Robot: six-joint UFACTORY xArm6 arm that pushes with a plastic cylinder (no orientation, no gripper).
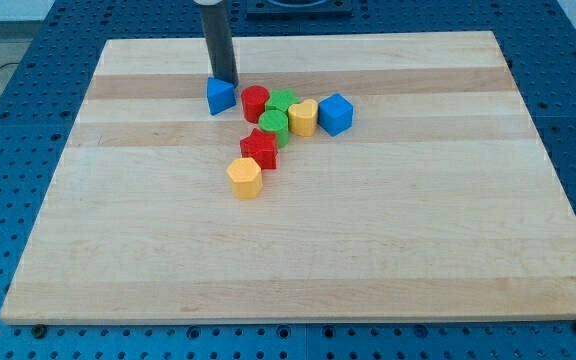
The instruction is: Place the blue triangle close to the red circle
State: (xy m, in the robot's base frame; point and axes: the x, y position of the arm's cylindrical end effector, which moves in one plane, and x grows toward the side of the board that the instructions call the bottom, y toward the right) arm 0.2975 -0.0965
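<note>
My tip [225,80] is touching the blue triangle [220,96] from the tabletop's [388,250] far edge; there are no jaws. Light, rigid, probably slippery, it is sitting just beside the red circle [255,102]; push its flat face.

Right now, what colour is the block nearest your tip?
Blue: the blue triangle, just below my tip, seen in the camera view.

We see a pale wooden board [368,240] lying on a blue perforated table [8,150]. Near the board's upper middle sits a tight cluster of small blocks. A blue cube [335,114] is at the cluster's right end, just beside a yellow block [303,117]. Two green blocks [282,100] [274,127] sit to the view's left of the yellow one. Below them we find a red star-shaped block [259,148], and a yellow hexagonal block [244,177] lowest, touching it
</note>
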